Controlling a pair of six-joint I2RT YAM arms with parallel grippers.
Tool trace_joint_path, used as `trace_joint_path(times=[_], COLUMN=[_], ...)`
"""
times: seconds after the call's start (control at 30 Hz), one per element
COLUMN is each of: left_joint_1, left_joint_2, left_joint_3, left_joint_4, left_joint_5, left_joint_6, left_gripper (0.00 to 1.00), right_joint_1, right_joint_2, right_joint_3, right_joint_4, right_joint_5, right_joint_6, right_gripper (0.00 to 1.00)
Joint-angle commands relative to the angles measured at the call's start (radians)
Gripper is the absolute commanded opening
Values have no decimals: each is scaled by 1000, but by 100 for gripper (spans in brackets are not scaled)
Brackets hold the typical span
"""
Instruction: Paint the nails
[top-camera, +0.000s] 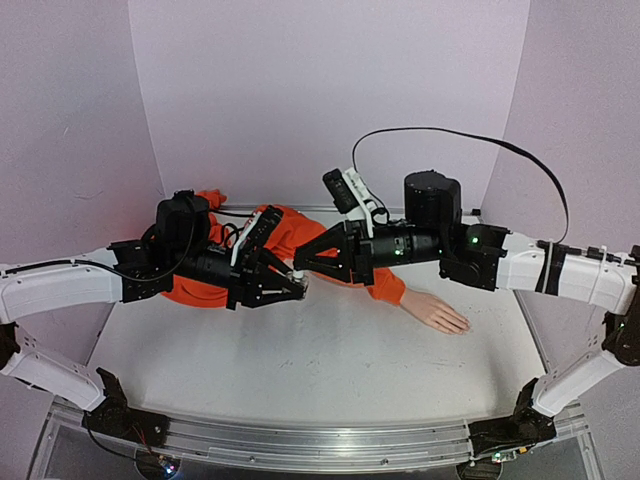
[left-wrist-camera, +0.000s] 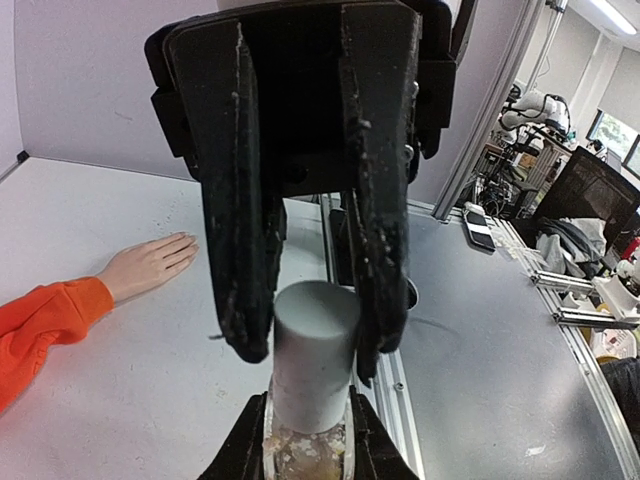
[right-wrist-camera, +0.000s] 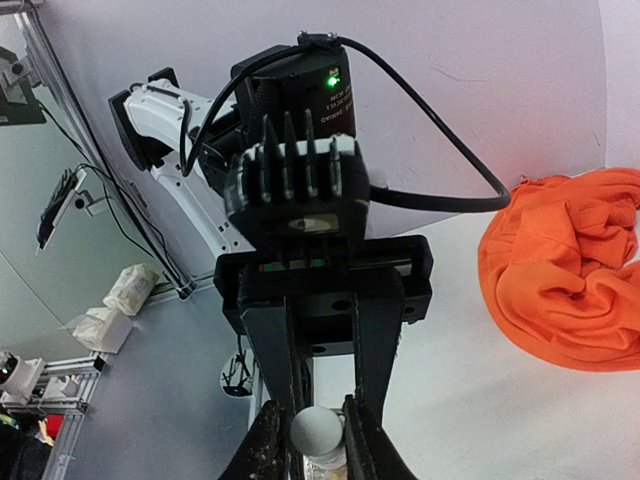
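Observation:
The pale mannequin hand (top-camera: 437, 312) lies flat on the table, joined to an orange sleeve (top-camera: 300, 235); it also shows in the left wrist view (left-wrist-camera: 150, 265). Its nails are too small to make out. A small clear glassy bottle (left-wrist-camera: 305, 455) with a grey cap (left-wrist-camera: 315, 345) is held in the air between both grippers. My left gripper (left-wrist-camera: 307, 412) is shut on the bottle's body. My right gripper (right-wrist-camera: 312, 415) is shut on the grey cap (right-wrist-camera: 318, 432). In the top view the grippers meet tip to tip, left (top-camera: 296, 288) and right (top-camera: 303, 263), left of the hand.
Bunched orange cloth (right-wrist-camera: 565, 280) lies behind the grippers at the back of the table. An aluminium rail (top-camera: 300, 440) runs along the near edge, another (left-wrist-camera: 400, 400) along the side. Lilac walls close the back and sides.

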Motion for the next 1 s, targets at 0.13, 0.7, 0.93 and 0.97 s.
trace_joint_path(times=[0.13,0.7,0.93,0.97], left_joint_1=[2,3,3,2], left_joint_2=[-4,-17,-28,-35], left_joint_3=[57,55,47,43], left_joint_4=[61,61,60,61], left_joint_5=[23,8,-36,-63], left_joint_6=[-14,-11,-8,-5], left_gripper=[0,0,0,0], right_joint_1=[-4,-4,-4,-3], right_joint_2=[50,96,93,92], right_joint_3=[84,117,115,114], right_joint_4=[66,52,47,46], right_joint_5=[-111,-134,-101,-83], right_joint_6=[2,3,13,20], right_gripper=[19,21,0,0])
